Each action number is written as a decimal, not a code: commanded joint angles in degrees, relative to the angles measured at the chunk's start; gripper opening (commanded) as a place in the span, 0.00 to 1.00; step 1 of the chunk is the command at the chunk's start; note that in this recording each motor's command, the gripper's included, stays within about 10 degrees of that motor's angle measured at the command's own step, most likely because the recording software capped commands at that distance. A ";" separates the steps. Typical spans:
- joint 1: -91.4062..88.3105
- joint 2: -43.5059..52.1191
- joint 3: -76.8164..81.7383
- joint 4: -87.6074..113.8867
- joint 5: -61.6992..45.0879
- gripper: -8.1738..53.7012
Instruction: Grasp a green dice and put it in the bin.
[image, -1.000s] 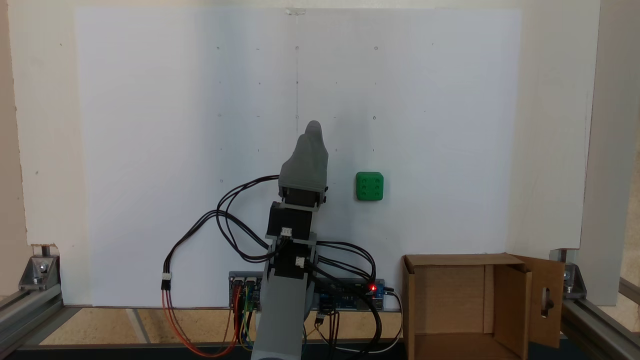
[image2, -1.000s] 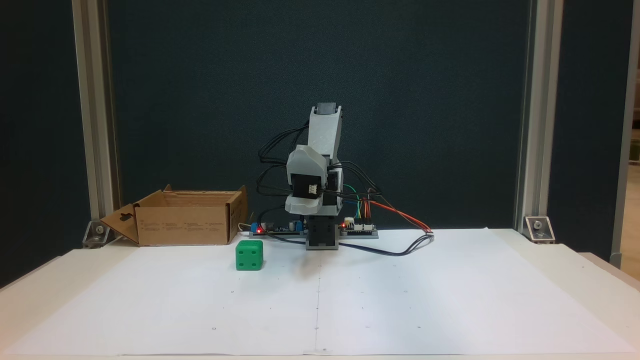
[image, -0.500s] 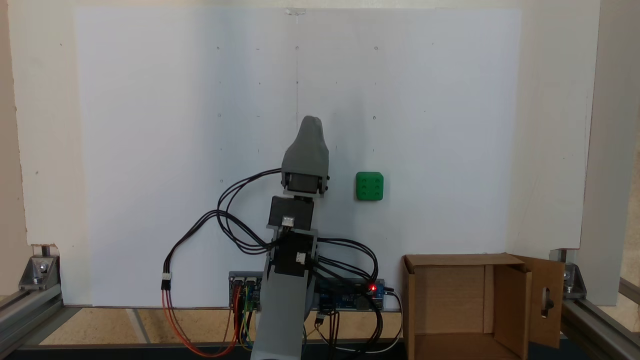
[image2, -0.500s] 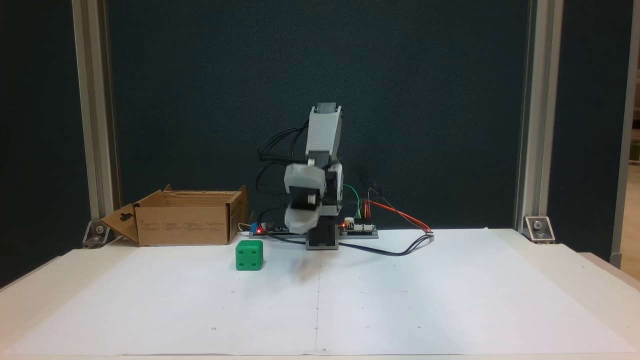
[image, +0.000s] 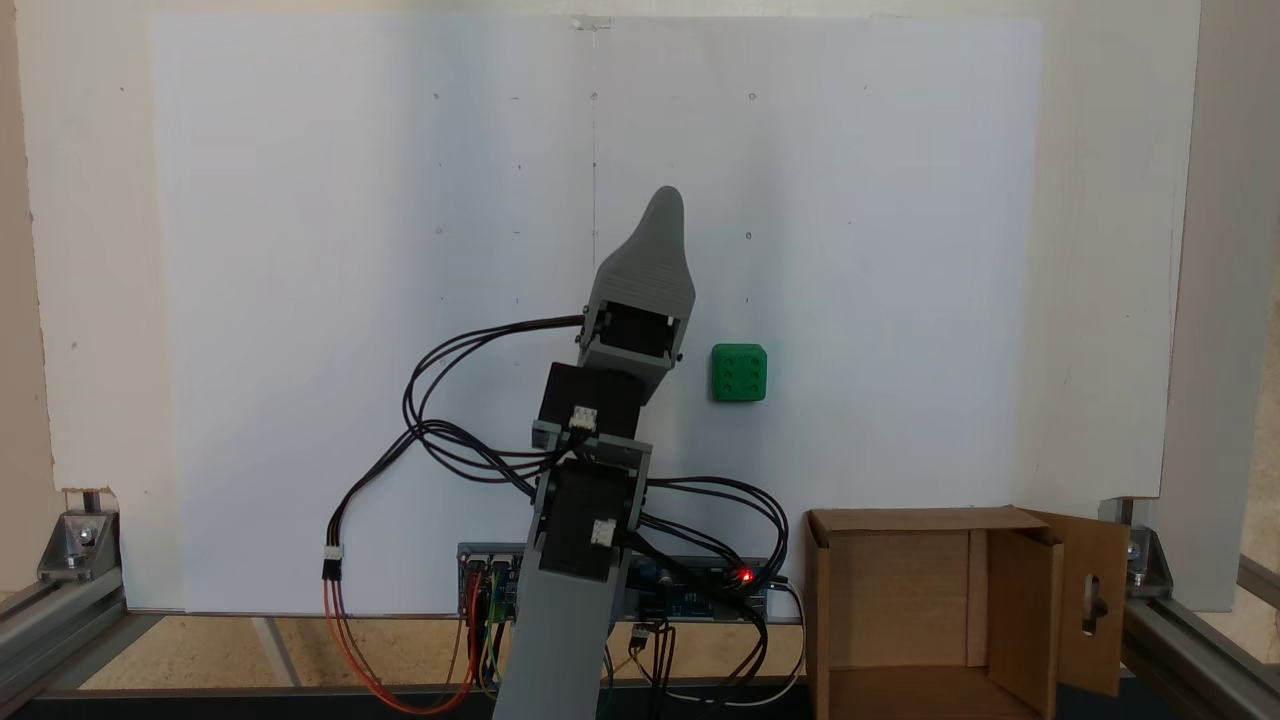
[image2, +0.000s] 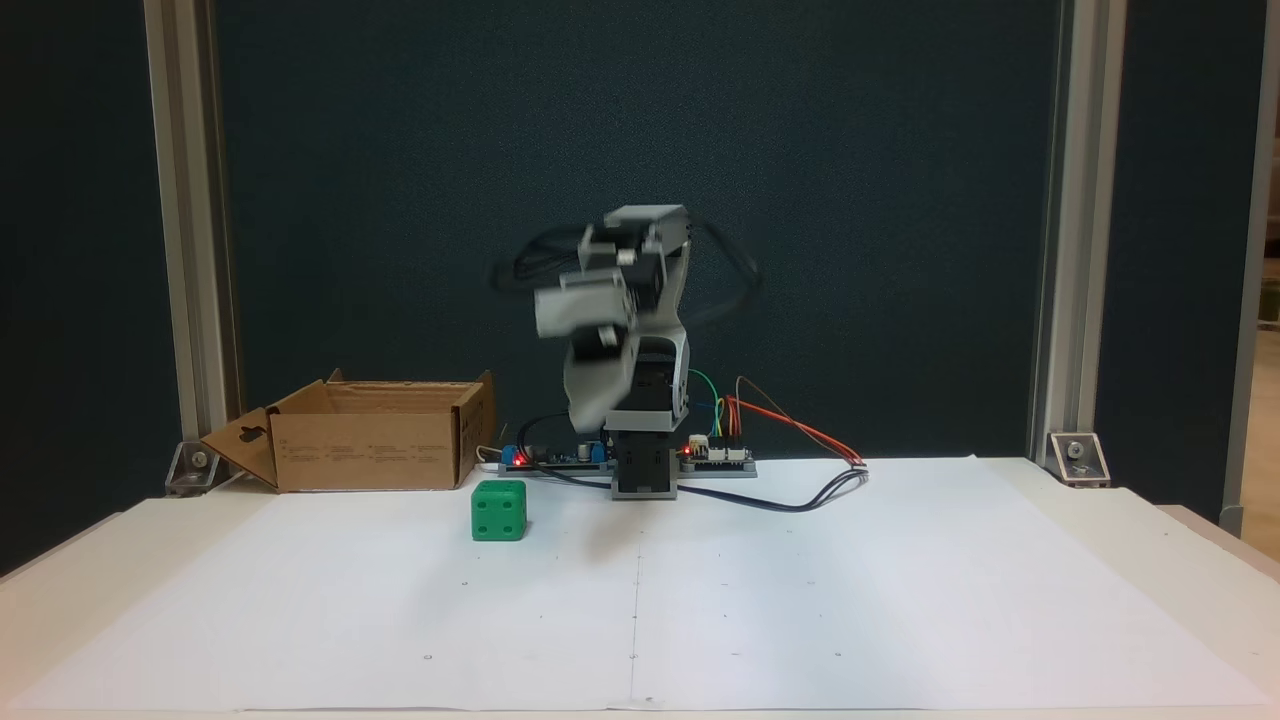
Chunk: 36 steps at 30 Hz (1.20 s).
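Note:
The green dice (image: 739, 373) lies on the white paper, its six-pip face up; in the front fixed view the dice (image2: 499, 510) rests just in front of the bin. The bin (image: 910, 520) is an open brown cardboard box beside the arm's base, and its front wall (image2: 365, 450) and slotted side flap are visible. My grey gripper (image: 665, 195) is raised over the sheet, left of the dice and apart from it. Only one jaw shows there. In the front view the gripper (image2: 590, 400) is blurred by motion and hangs above the table.
Control boards with a red light (image: 700, 590) and looping cables (image: 470, 440) sit around the arm's base (image2: 645, 470). Aluminium frame posts (image2: 190, 250) stand at both sides of the table. White paper (image: 300, 250) covers the working area.
The arm has lifted and swung toward the dice side; the gripper tip moved up the sheet and rightward in the view from behind. Dice and bin stayed put.

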 joint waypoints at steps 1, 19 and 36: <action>3.87 5.98 -6.42 9.21 2.37 0.89; 42.98 -6.42 -22.06 72.23 -39.36 0.94; 45.62 -14.50 -22.50 70.66 -68.54 0.94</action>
